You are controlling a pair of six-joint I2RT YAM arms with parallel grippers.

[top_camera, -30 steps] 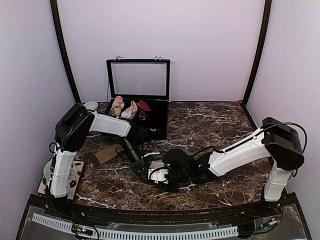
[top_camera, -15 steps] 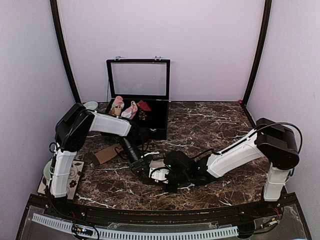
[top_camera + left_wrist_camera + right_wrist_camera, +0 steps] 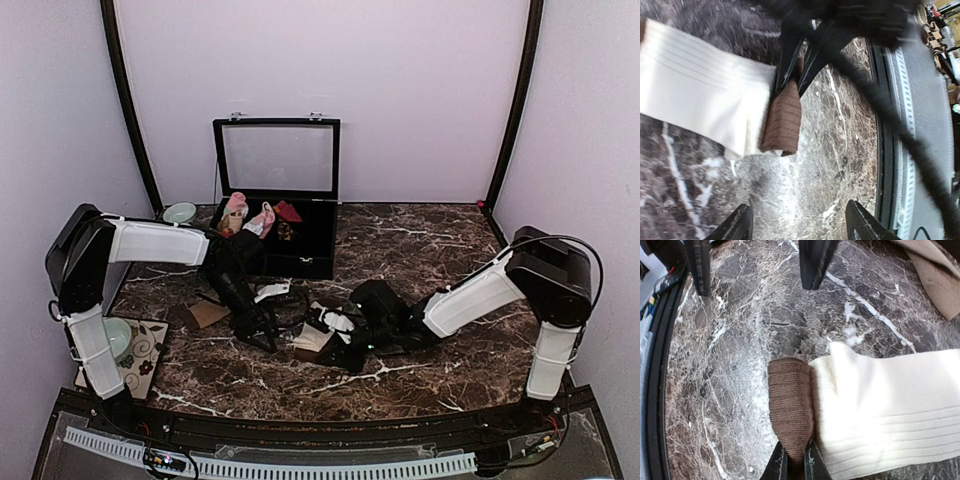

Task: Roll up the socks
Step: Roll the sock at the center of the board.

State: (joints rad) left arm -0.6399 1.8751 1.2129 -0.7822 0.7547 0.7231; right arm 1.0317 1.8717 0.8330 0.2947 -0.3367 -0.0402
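While clamped shut on the brown toe [image 3: 790, 405] of the cream sock [image 3: 880, 405], midway along the table's [image 3: 450, 250] near edge, turn the right gripper [image 3: 793, 465], rolling tight; lower the left gripper [image 3: 797, 227], open and empty, to pin fabric.

White-shelled arms [image 3: 150, 242] with black joints, black cables and black fingers [image 3: 737, 226].
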